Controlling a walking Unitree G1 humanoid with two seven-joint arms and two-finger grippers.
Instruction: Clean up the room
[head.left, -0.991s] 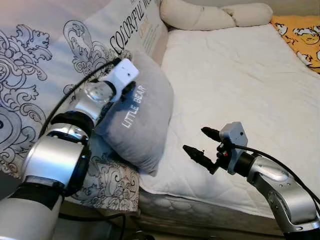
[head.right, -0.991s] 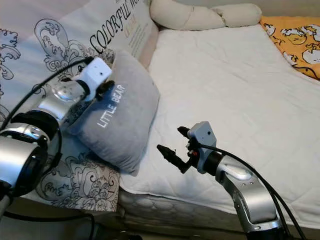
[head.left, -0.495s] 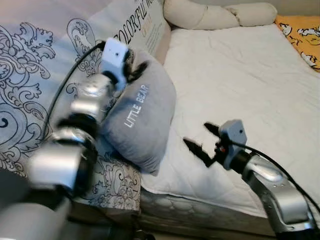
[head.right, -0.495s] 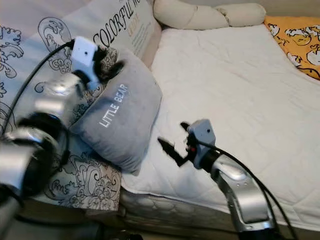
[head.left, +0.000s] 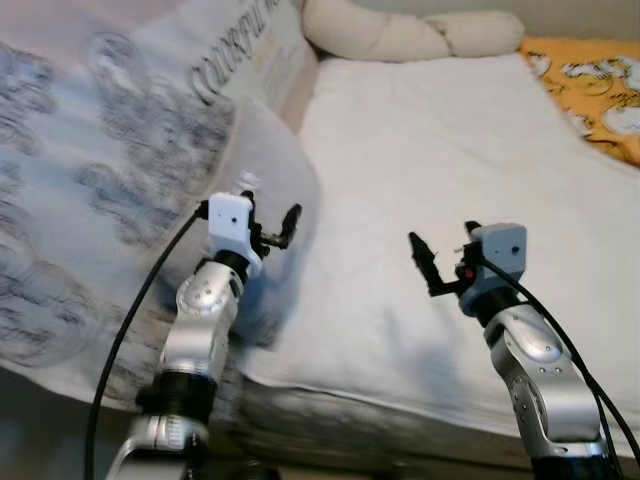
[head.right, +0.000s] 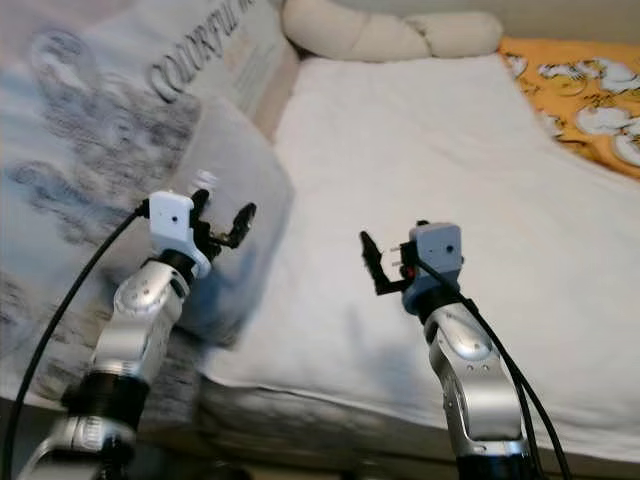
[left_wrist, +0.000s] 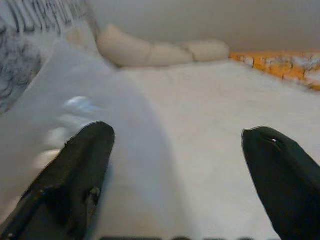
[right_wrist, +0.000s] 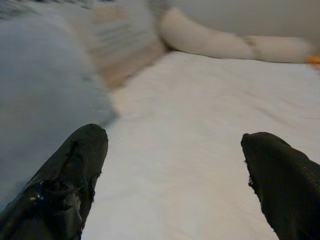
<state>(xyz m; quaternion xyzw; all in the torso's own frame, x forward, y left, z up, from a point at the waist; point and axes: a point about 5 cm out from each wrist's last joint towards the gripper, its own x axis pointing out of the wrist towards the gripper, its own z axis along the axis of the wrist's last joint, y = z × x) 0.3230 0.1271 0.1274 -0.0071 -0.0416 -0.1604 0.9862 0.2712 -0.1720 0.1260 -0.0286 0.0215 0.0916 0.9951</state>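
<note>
The grey pillow (head.left: 265, 190) leans against the patterned duvet (head.left: 110, 170) at the left edge of the white mattress (head.left: 440, 150) — blurred, so its exact outline is probably unreliable. The left gripper (head.left: 272, 228) hovers just in front of it, fingers spread wide and holding nothing; the right gripper (head.left: 440, 262) hangs over bare mattress, also spread and empty. To take the pillow well, the robot would likely need both grippers on opposite edges — pinching a corner fold deeply, since soft stuffing slips from a shallow grip.
</note>
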